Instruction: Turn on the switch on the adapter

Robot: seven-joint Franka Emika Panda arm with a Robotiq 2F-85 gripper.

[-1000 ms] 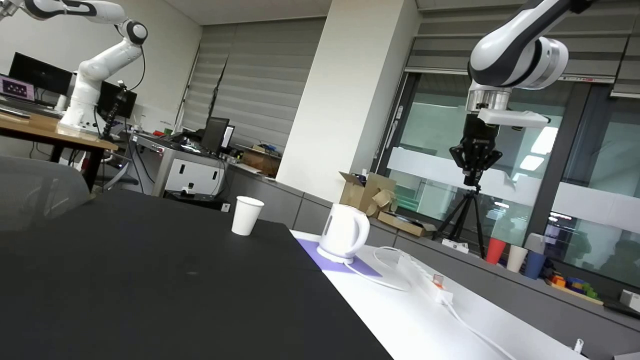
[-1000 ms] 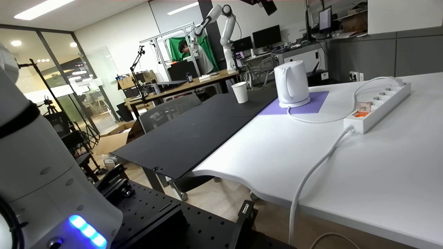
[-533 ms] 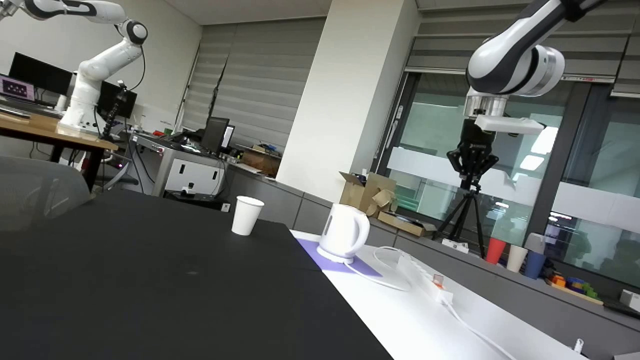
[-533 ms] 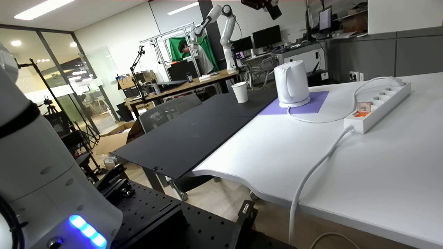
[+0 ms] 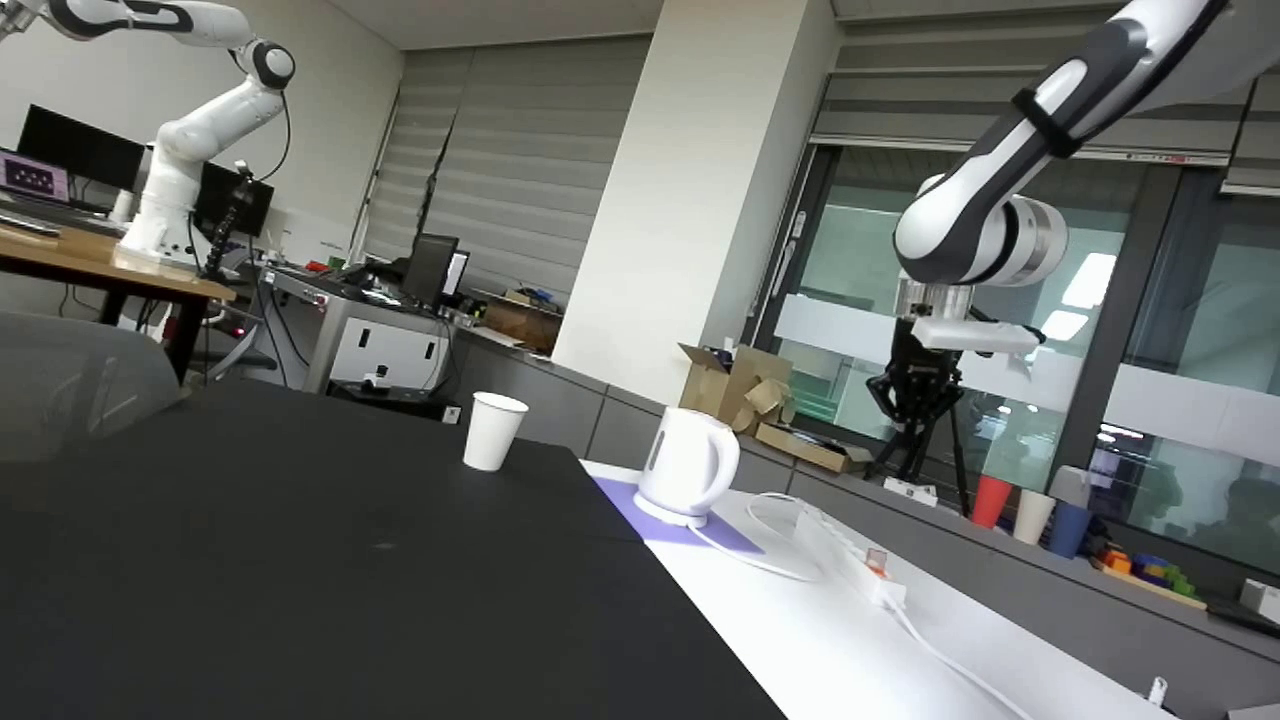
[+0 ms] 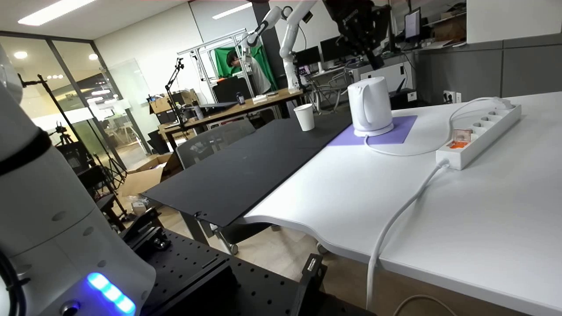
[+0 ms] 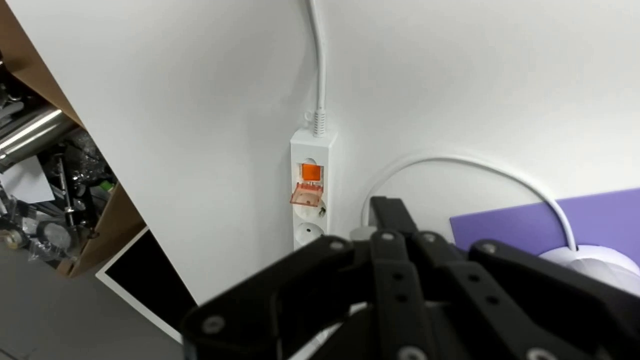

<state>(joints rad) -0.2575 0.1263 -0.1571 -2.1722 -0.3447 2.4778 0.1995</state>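
Note:
The adapter is a long white power strip on the white table, seen in both exterior views [image 5: 850, 562] [image 6: 488, 136] and in the wrist view [image 7: 309, 146]. Its orange switch [image 7: 311, 172] sits at the corded end, and its clear reddish cover [image 7: 307, 195] is flipped open. The switch also shows in both exterior views [image 5: 877, 571] [image 6: 459, 144]. My gripper [image 7: 393, 207] is shut, with nothing visible between its fingers. It hides the far end of the adapter in the wrist view. In both exterior views the gripper [image 5: 903, 440] [image 6: 376, 63] is high above the table, apart from the adapter.
A white kettle [image 6: 371, 106] stands on a purple mat [image 6: 404, 129], its cord looping to the adapter. A white paper cup [image 6: 304, 117] stands on the black board [image 6: 246, 171]. The adapter's thick cord [image 6: 395, 219] runs over the table edge.
My gripper has moved down, more so in the last half second. It goes down and slightly left in an exterior view, down and right in another. The adapter has not moved.

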